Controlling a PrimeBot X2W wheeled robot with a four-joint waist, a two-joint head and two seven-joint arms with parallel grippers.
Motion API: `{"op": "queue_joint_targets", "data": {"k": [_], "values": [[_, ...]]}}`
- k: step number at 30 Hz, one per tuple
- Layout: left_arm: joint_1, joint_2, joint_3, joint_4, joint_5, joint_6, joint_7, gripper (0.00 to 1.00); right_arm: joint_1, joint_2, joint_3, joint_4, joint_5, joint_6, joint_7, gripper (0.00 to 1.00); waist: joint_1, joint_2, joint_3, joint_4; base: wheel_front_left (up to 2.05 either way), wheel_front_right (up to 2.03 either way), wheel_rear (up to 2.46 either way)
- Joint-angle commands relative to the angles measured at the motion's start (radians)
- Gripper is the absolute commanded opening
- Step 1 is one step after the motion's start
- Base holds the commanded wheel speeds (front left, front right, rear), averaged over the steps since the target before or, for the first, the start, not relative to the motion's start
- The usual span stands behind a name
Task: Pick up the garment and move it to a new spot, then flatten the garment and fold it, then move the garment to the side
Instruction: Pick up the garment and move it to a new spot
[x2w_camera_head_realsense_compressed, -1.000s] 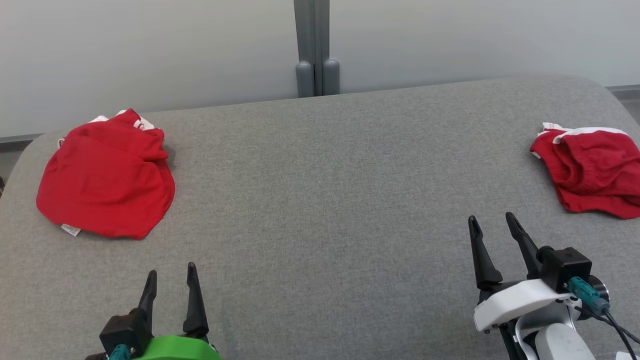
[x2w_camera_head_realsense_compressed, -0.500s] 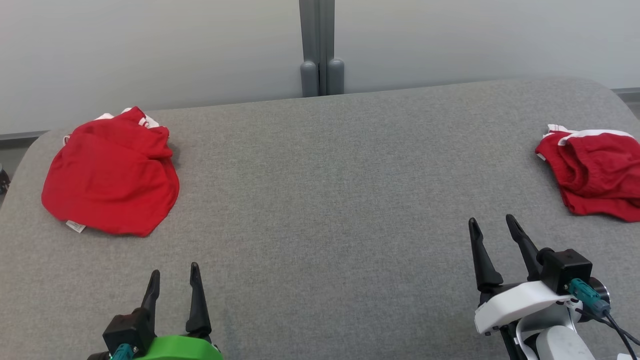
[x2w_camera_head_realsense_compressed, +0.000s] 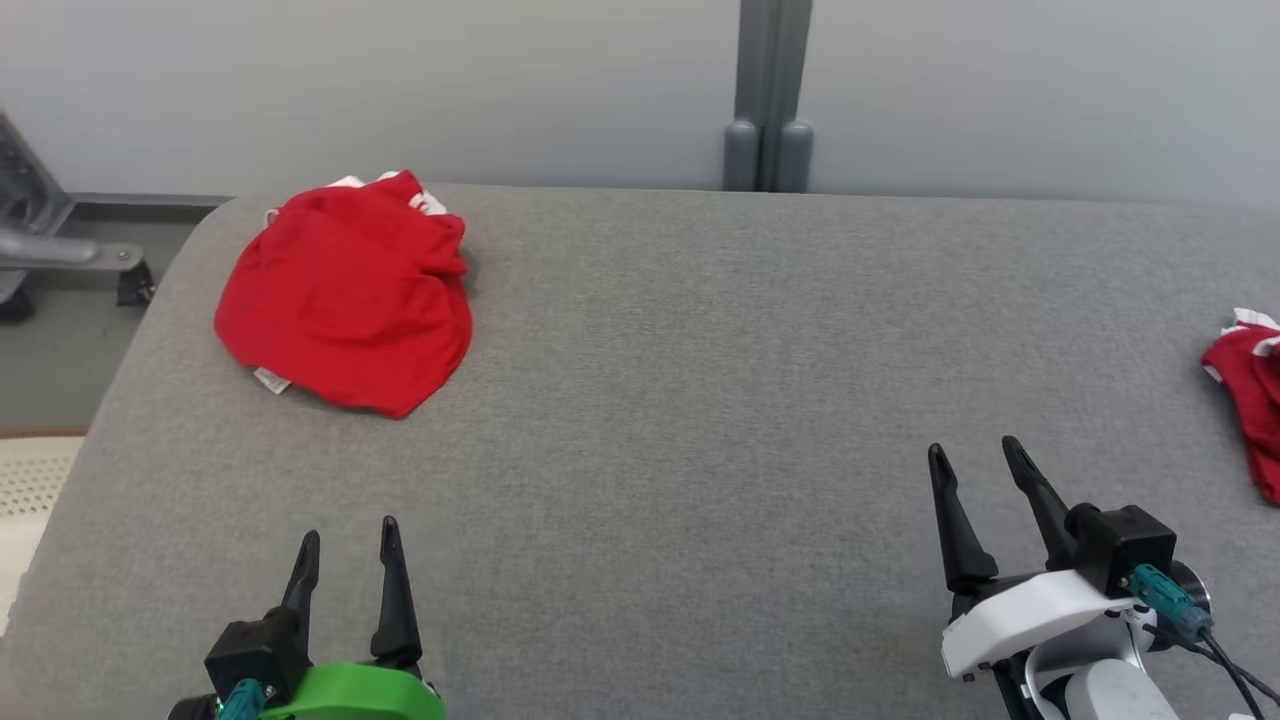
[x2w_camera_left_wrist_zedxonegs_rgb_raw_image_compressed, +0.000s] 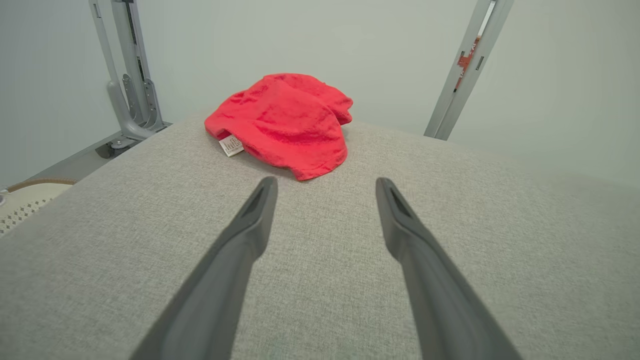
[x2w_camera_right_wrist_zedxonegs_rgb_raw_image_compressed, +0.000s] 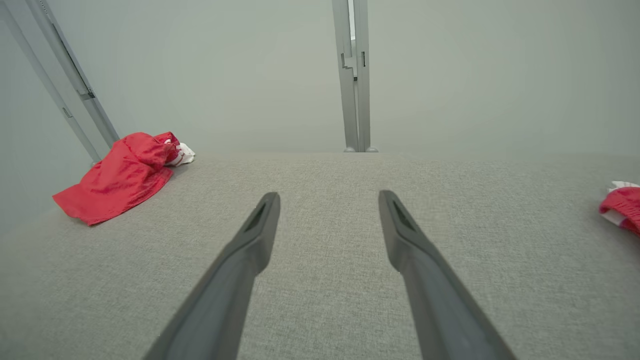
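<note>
Red garment (x2w_camera_head_realsense_compressed: 345, 290) lies crumpled, well beyond the gaping left hand (x2w_camera_head_realsense_compressed: 349, 530)

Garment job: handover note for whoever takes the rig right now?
Left gripper: open, empty, above the grey table.
Right gripper: open, empty.
Red garment: crumpled at the far left of the table; a second red garment lies at the right edge of the head view.
Done: nothing visible, neither garment is gripped or flat.
To do: pick up, move, flatten, fold, set aside.

right-hand red garment (x2w_camera_head_realsense_compressed: 1252, 400) is cut off by the frame edge, print on left garment (x2w_camera_head_realsense_compressed: 345, 290) white tag (x2w_camera_left_wrist_zedxonegs_rgb_raw_image_compressed: 231, 145) too small to read.
</note>
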Motion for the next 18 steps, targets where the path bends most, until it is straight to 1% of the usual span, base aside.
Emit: {"op": "queue_joint_targets", "data": {"k": [1, 5, 10, 13, 18], "values": [[-0.008, 0.009, 0.005, 0.001, 0.001, 0.004, 0.0, 1.0, 0.009, -0.001, 0.002, 0.003, 0.005, -0.001, -0.002, 1.0, 0.0, 0.0, -0.009, 0.113, 0.0, 0.0, 0.0], [-0.001, 0.016, 0.006, 0.002, 0.0, 0.007, 0.001, 1.0, 0.01, -0.001, 0.017, 0.013, 0.017, -0.001, -0.011, 1.0, 0.0, 0.0, -0.017, 0.201, 0.0, 0.0, 0.0], [0.008, 0.024, 0.009, -0.004, -0.006, 0.01, 0.003, 1.0, 0.007, -0.001, 0.041, 0.019, 0.027, -0.002, -0.019, 1.0, 0.0, 0.0, -0.02, 0.275, 0.0, 0.0, 0.0], [0.016, 0.027, 0.008, -0.009, -0.009, 0.014, 0.004, 1.0, 0.009, -0.002, 0.054, 0.021, 0.031, -0.002, -0.021, 1.0, 0.0, 0.0, -0.023, 0.307, 0.0, 0.0, 0.0], [0.024, 0.031, 0.005, -0.015, -0.011, 0.017, 0.005, 1.0, 0.007, -0.002, 0.067, 0.022, 0.034, -0.002, -0.027, 1.0, 0.0, 0.0, -0.025, 0.329, 0.0, 0.0, 0.0]]}}
